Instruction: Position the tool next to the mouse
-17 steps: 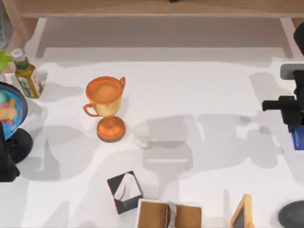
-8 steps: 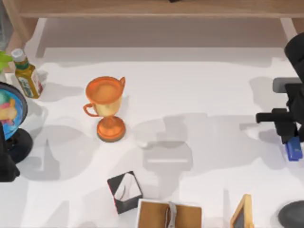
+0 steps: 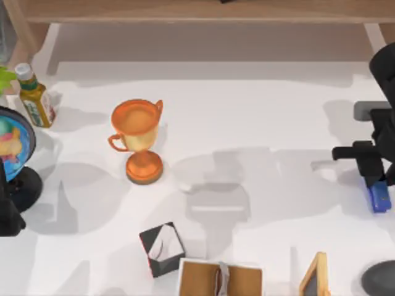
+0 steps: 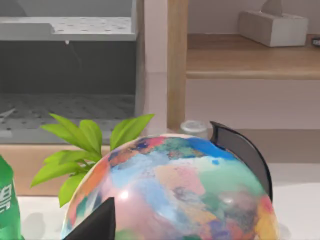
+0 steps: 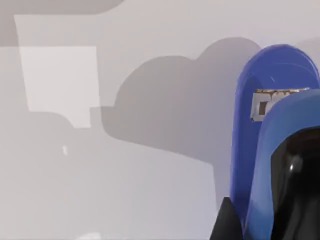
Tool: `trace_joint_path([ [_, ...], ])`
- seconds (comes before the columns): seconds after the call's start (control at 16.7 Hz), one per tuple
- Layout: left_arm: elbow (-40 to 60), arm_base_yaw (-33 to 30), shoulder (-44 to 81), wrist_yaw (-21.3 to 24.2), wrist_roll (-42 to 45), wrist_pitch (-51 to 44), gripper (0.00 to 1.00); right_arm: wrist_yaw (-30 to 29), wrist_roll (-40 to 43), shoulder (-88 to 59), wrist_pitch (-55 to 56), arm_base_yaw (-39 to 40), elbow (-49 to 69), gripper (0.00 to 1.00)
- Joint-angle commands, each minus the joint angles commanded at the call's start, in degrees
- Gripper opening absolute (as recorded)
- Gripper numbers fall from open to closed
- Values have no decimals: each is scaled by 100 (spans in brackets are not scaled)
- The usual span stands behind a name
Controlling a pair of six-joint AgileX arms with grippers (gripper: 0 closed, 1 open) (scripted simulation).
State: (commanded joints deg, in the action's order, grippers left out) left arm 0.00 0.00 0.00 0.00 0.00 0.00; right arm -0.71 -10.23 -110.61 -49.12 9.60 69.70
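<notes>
The tool, a small blue stapler (image 3: 380, 200), sits near the table's right edge with my right gripper (image 3: 376, 185) shut on its rear end. In the right wrist view the stapler (image 5: 260, 145) rises from under a black finger (image 5: 295, 185), its metal mouth showing, and its shadow falls to one side on the white table. The mouse (image 3: 381, 279), a dark grey dome cut off by the frame's corner, lies nearer the front edge, a clear gap from the stapler. My left arm (image 3: 7, 209) is parked at the left edge beside the globe.
An orange trophy (image 3: 139, 139) stands left of centre. A bottle (image 3: 34, 98) and a colourful globe (image 3: 12, 145) are at the far left. A black-and-white box (image 3: 162, 248), a wooden stand (image 3: 219, 277) and a small framed board (image 3: 315, 277) line the front edge. A shelf (image 3: 197, 12) runs along the back.
My right arm has shifted left and toward the front, carrying the stapler closer to the mouse; over the last half second the stapler crept slightly further. The left arm has not moved.
</notes>
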Motion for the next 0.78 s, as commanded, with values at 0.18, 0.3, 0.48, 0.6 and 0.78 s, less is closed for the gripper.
trace_joint_path([
  [0.18, 0, 0, 0, 0, 0, 0, 100, 0, 0, 0, 0, 0, 0, 68],
  [0.3, 0, 0, 0, 0, 0, 0, 100, 0, 0, 0, 0, 0, 0, 83],
  [0.48, 0, 0, 0, 0, 0, 0, 100, 0, 0, 0, 0, 0, 0, 100],
  [0.6, 0, 0, 0, 0, 0, 0, 100, 0, 0, 0, 0, 0, 0, 100],
  [0.78, 0, 0, 0, 0, 0, 0, 100, 0, 0, 0, 0, 0, 0, 100],
])
